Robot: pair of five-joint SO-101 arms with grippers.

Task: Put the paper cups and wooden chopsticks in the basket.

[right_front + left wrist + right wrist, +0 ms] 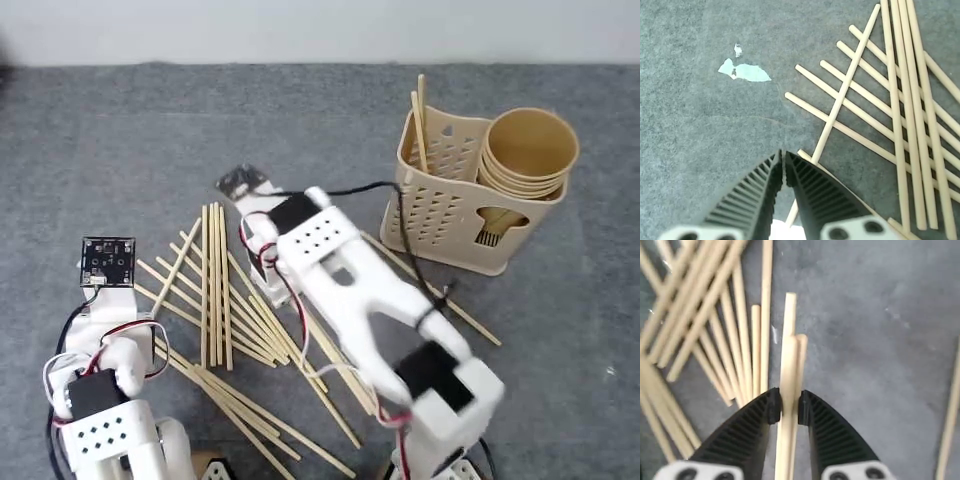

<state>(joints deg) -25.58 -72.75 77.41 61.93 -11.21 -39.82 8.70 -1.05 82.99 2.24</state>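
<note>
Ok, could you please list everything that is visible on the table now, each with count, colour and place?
basket: one, beige, perforated, far side of the table, beyond the right arm.
paper cups: one nested stack, tan, exact number unclear, in one compartment of the basket.
upright chopsticks: two, light wood, standing in the basket's other compartment.
wooden chopsticks: many, overlapping, light wood, scattered on the mat mid-table.
mat: one, grey, covering the table.
pale patch: one, whitish, on the mat.
left arm: white, near corner; jaws shut, empty.
right arm: white, above the pile; jaws shut on wooden chopsticks.
</note>
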